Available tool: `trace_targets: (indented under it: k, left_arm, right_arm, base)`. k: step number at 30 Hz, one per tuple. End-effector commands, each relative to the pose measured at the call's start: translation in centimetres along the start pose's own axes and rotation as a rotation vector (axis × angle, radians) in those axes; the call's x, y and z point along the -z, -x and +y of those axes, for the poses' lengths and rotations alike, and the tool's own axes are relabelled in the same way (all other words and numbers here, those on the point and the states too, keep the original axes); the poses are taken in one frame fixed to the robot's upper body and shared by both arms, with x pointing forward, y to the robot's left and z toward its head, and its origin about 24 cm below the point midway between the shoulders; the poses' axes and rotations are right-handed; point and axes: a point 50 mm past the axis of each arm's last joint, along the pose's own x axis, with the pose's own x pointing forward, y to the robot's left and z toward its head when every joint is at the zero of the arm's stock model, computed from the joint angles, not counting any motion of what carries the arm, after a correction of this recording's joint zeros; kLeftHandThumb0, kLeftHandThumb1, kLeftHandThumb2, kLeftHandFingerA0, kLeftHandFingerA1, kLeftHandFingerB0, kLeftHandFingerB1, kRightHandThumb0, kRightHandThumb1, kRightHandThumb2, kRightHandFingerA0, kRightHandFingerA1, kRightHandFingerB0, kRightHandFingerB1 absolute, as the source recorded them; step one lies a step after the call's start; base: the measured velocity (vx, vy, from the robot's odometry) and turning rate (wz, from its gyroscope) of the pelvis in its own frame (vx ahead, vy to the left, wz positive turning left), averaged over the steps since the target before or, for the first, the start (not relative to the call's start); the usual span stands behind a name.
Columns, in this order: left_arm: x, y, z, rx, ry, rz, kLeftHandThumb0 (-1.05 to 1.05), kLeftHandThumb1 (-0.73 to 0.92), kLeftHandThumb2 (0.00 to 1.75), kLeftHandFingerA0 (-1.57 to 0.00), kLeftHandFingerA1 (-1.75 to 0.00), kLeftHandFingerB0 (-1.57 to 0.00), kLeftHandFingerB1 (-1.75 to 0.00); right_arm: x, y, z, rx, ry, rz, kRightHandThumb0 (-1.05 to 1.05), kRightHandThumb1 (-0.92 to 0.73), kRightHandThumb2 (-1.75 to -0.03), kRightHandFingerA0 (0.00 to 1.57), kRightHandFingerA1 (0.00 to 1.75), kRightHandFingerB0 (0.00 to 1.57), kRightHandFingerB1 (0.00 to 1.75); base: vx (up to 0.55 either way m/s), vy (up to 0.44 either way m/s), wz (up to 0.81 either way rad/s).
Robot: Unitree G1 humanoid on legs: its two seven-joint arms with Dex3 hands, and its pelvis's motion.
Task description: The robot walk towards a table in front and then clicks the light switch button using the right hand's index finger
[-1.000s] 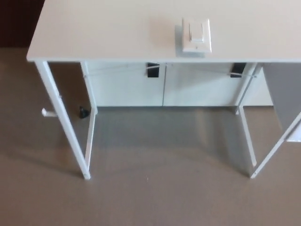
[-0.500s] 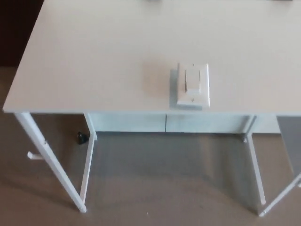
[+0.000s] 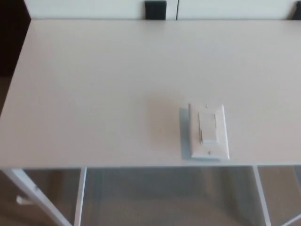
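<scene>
On the near edge of the white worktop (image 3: pixel 94 94), a bit to the right, lies a white light switch (image 3: pixel 208 132). No robot hand shows, so I cannot tell about its fingers.

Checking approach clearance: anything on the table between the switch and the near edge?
Nothing. In the head view the switch sits close to the table's near edge, with only a thin bare strip between. No hand shows.

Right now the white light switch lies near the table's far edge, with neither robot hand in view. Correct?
Not quite. The head view shows the light switch lying near the near edge of the table, not the far one. Neither robot hand is in view.
</scene>
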Motion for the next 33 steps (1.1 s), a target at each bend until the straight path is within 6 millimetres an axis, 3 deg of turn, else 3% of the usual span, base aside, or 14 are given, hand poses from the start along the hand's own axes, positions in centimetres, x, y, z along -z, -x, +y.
trace_targets:
  k: [1,6,7,8,12,13,14,16,17,22,26,27,31,33]
  left_arm:
    - [0.4,0.3,0.0,-0.013,-0.015,0.007,-0.68,0.5,0.82,-0.2,-1.17,-0.23,-0.79]
    - [-0.1,0.1,-0.3,-0.011,-0.055,-0.019,-0.69,0.53,0.79,-0.2,-1.13,-0.21,-0.78]
    - [-0.5,0.2,-0.7,0.006,-0.042,-0.058,-0.69,0.39,1.04,-0.29,-0.81,-0.24,-0.69]
    - [-0.6,0.1,-0.7,0.005,-0.045,-0.058,-0.65,0.48,0.83,-0.17,-1.16,-0.2,-0.82]
    - [-0.9,-0.3,-1.0,-0.002,-0.106,-0.051,-0.67,0.5,0.81,-0.2,-1.17,-0.21,-0.84]
    - [-0.9,-0.2,-1.1,-0.001,-0.112,-0.055,-0.65,0.49,0.83,-0.21,-1.15,-0.21,-0.83]
    - [-0.8,-0.2,-1.2,0.001,-0.115,-0.052,-0.68,0.39,1.02,-0.38,-0.85,-0.27,-0.69]
    - [-0.6,-0.3,-1.3,0.002,-0.112,-0.042,-0.7,0.48,0.8,-0.23,-1.17,-0.24,-0.81]
    - [-0.6,-0.2,-1.4,0.008,-0.114,-0.042,-0.67,0.49,0.79,-0.22,-1.09,-0.24,-0.77]
    - [-0.4,0.0,-1.8,0.013,-0.119,-0.053,-0.7,0.47,0.83,-0.26,-1.21,-0.25,-0.85]
    - [-0.4,0.1,-2.0,0.018,-0.121,-0.053,-0.71,0.47,0.84,-0.25,-1.15,-0.25,-0.82]
    - [-0.7,-0.1,-2.0,0.018,-0.118,-0.058,-0.69,0.48,0.82,-0.23,-1.12,-0.25,-0.8]
    - [-1.0,-0.1,-2.2,0.026,-0.121,-0.085,-0.74,0.41,1.05,-0.41,-0.9,-0.31,-0.72]
    - [-1.2,-0.2,-2.3,0.031,-0.128,-0.089,-0.68,0.49,0.8,-0.24,-1.15,-0.27,-0.79]
  right_arm:
    - [0.2,0.1,-0.5,0.017,-0.001,0.0,-0.43,-0.59,-0.58,0.57,0.41,0.42,0.36]
    - [-0.2,-0.2,-0.5,0.022,-0.009,-0.001,-0.47,-0.49,-0.78,0.5,0.53,0.38,0.48]
    - [-0.3,-0.3,-0.5,0.023,-0.012,-0.003,-0.4,-0.59,-0.57,0.57,0.42,0.44,0.36]
    - [-0.4,-0.4,-0.6,0.024,-0.014,-0.006,-0.4,-0.59,-0.57,0.57,0.42,0.44,0.36]
    - [-0.7,-0.7,-0.7,0.02,-0.025,-0.01,-0.47,-0.48,-0.79,0.52,0.56,0.38,0.49]
    - [-0.7,-0.7,-0.7,0.02,-0.021,-0.007,-0.41,-0.57,-0.57,0.6,0.44,0.44,0.37]
    - [-0.6,-0.7,-0.7,0.019,-0.015,-0.004,-0.47,-0.47,-0.79,0.54,0.56,0.39,0.49]
    - [-0.6,-0.6,-0.6,0.02,-0.011,-0.009,-0.47,-0.47,-0.79,0.54,0.57,0.39,0.49]
    - [-0.6,-0.7,-0.7,0.018,-0.011,-0.005,-0.4,-0.57,-0.57,0.6,0.44,0.45,0.37]
    - [-0.4,-0.5,-0.5,0.005,-0.021,-0.003,-0.47,-0.48,-0.8,0.52,0.55,0.38,0.49]
    - [-0.3,-0.4,-0.4,-0.001,-0.012,-0.001,-0.4,-0.59,-0.58,0.58,0.42,0.44,0.37]
    - [-0.7,-0.6,-0.5,0.004,-0.009,-0.017,-0.46,-0.48,-0.79,0.52,0.55,0.4,0.5]
    - [-1.0,-0.6,-0.3,0.006,-0.007,-0.035,-0.48,-0.48,-0.8,0.52,0.55,0.4,0.5]
    - [-1.2,-0.6,-0.3,0.007,0.0,-0.04,-0.47,-0.49,-0.8,0.52,0.55,0.41,0.5]
  base:
    - [0.12,0.075,0.03]
    - [0.08,0.004,0.07]
    - [0.0,0.0,0.0]
    - [0.06,-0.092,0.06]
    - [0.03,-0.167,0.21]
    - [0.06,-0.436,0.22]
    - [0.07,-0.423,-0.05]
    - [0.09,-0.122,-0.02]
    - [0.0,0.0,0.0]
    - [0.06,0.049,-0.08]
    - [0.09,0.252,-0.09]
    - [0.11,0.374,-0.37]
    - [0.04,0.185,0.13]
    - [0.0,0.0,0.0]
